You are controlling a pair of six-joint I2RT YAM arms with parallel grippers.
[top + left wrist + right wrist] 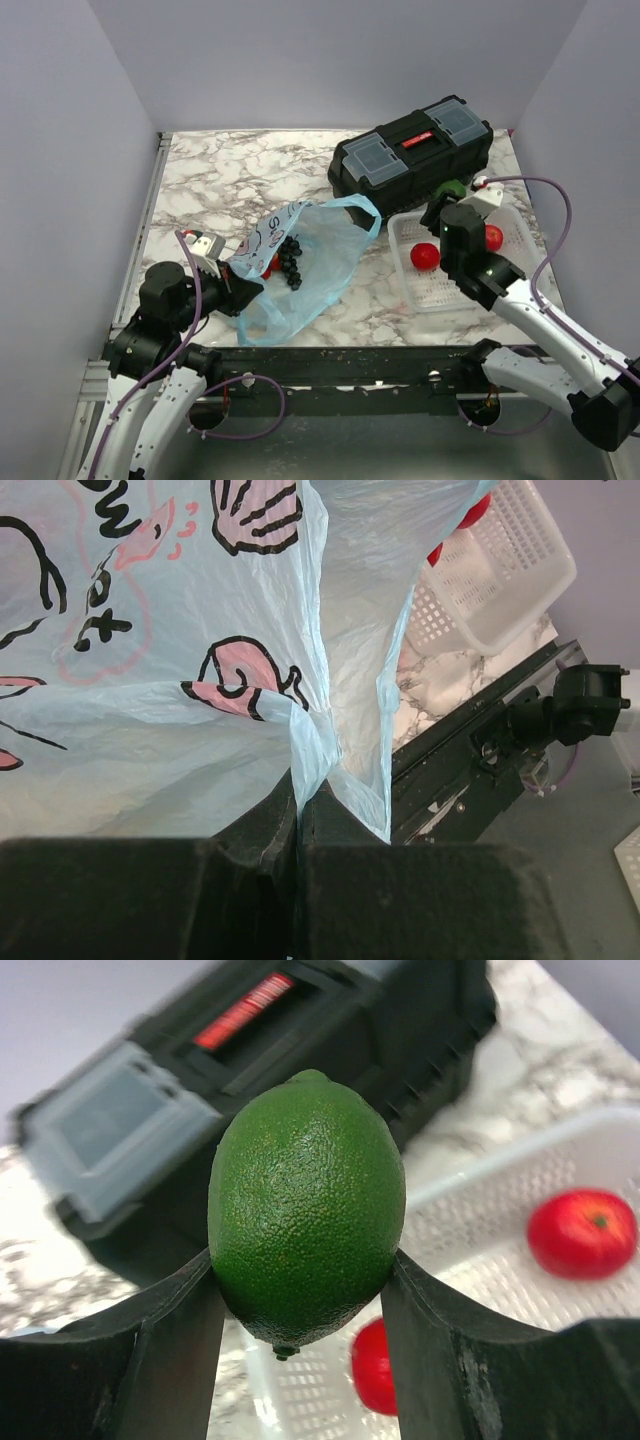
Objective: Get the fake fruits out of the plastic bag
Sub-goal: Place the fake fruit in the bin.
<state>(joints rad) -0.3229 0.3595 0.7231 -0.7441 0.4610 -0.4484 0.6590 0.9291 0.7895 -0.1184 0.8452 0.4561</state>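
Observation:
The light-blue plastic bag lies on the marble table, left of centre, with dark grapes and a red fruit at its mouth. My left gripper is shut on the bag's edge; the wrist view shows the film pinched between the jaws. My right gripper is shut on a green lime and holds it above the far end of the white mesh basket. Two red round fruits lie in the basket.
A black toolbox with a red latch stands behind the basket, close to my right gripper. White walls enclose the table on three sides. A black rail runs along the near edge.

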